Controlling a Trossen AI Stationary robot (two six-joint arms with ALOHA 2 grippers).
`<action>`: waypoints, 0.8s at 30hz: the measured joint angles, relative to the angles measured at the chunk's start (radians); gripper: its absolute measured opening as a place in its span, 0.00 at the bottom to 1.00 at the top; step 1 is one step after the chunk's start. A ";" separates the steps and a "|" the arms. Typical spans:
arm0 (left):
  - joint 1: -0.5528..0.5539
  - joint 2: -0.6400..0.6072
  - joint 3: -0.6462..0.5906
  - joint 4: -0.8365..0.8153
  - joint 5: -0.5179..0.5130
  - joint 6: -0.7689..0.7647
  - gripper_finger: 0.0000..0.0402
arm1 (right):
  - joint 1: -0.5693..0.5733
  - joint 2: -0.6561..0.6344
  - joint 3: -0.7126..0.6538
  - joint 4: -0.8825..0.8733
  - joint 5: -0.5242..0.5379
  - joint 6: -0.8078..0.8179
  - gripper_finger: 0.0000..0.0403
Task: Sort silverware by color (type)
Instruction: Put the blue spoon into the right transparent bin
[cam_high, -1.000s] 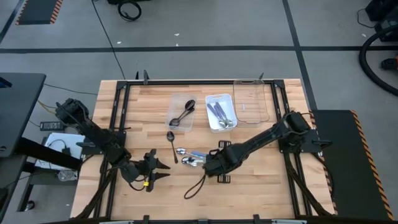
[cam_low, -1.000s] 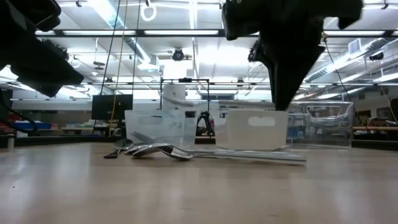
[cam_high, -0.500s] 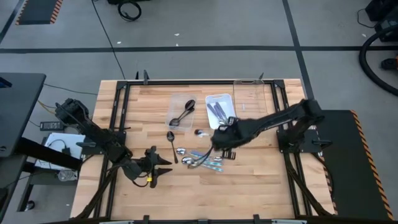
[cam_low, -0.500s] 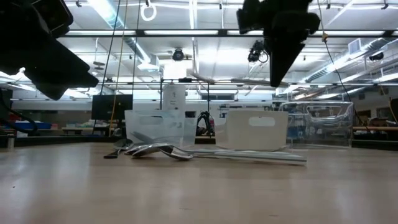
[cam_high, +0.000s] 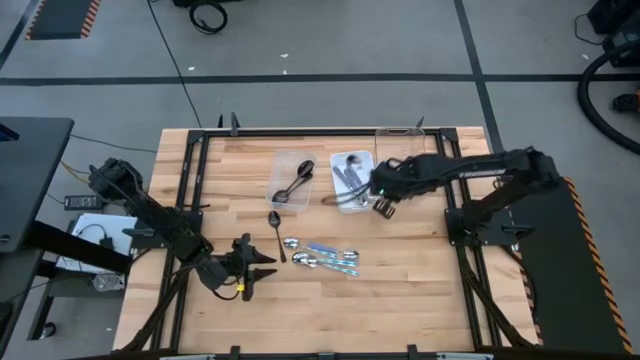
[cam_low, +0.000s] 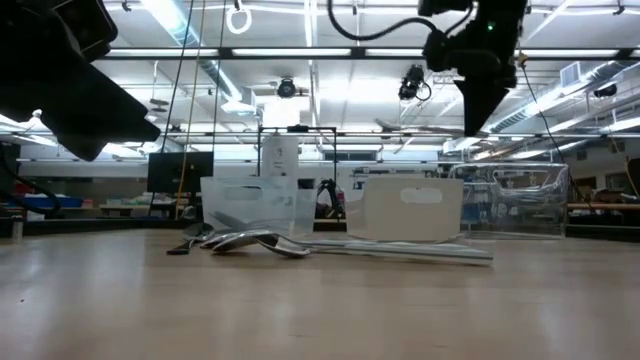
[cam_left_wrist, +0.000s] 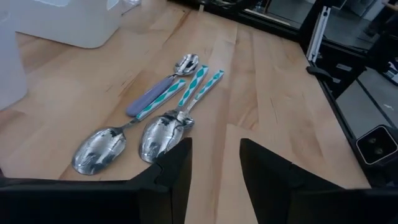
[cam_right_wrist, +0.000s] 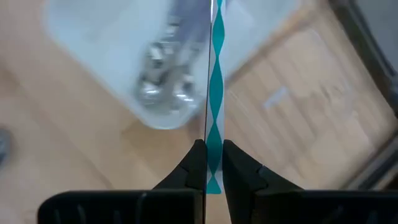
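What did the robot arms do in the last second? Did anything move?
The right gripper picked a teal-and-white-handled spoon from the pile of spoons mid-table, lifted it and carried it toward the back, over the white tray. It stays shut on the handle. The left gripper only drifted slightly, open, near the front. The dark spoons in the clear tray, and the lone dark spoon, didn't move.

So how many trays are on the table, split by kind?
Clear trays: 2, one left, one far right
White tray: 1
Total: 3
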 joint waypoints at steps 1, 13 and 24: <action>0.000 0.000 0.000 -0.001 0.000 0.000 0.35 | -0.024 -0.021 -0.012 -0.005 0.000 0.004 0.09; 0.000 0.000 0.000 -0.023 -0.030 0.033 0.35 | -0.319 -0.154 -0.136 -0.029 -0.038 -0.025 0.09; 0.019 0.000 0.000 -0.023 -0.117 0.185 0.35 | -0.493 -0.157 -0.220 -0.003 -0.134 -0.078 0.09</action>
